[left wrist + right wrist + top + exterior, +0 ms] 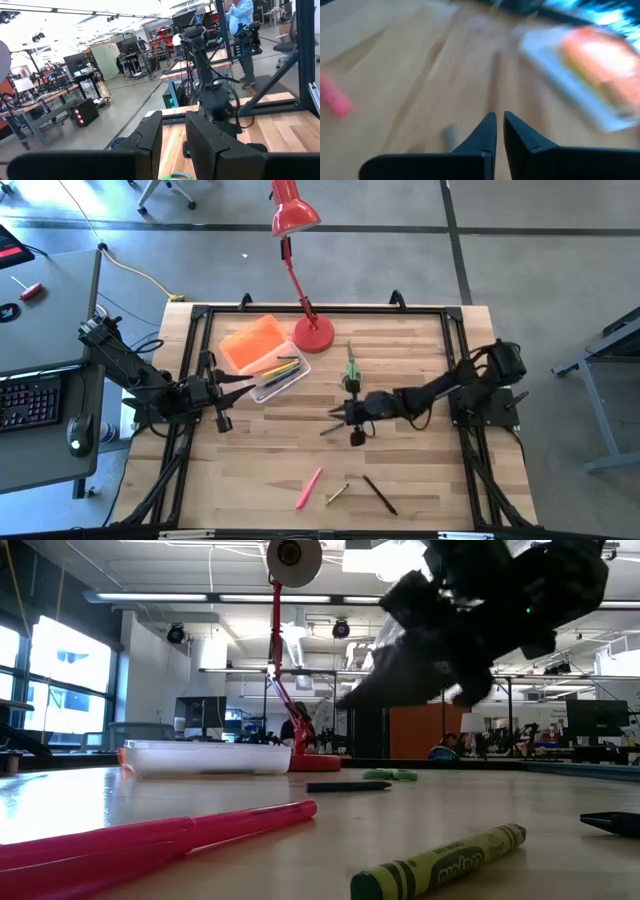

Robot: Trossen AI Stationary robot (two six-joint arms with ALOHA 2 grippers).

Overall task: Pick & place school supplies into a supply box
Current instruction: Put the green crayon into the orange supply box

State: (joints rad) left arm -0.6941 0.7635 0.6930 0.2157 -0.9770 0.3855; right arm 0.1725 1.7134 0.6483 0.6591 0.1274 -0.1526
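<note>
The supply box [275,375] is a clear tray with several pens in it. Its orange lid [255,343] lies open beside it, at the table's far left. My left gripper [240,387] hangs level and open just beside the box's near-left side. My right gripper [338,416] hovers above the table's middle, shut, with nothing plainly between its fingers in the blurred right wrist view [500,120]. A thin black pen [348,786] lies flat on the table below it. Green-handled scissors [352,368] lie behind it. A pink marker [308,488], a yellow-green crayon [336,495] and a black pen [380,494] lie near the front edge.
The red desk lamp stands with its round base [313,333] right beside the box's far right corner, its head [293,215] past the far edge. A black frame [320,308] runs around the tabletop. A person [240,30] stands in the room beyond the table.
</note>
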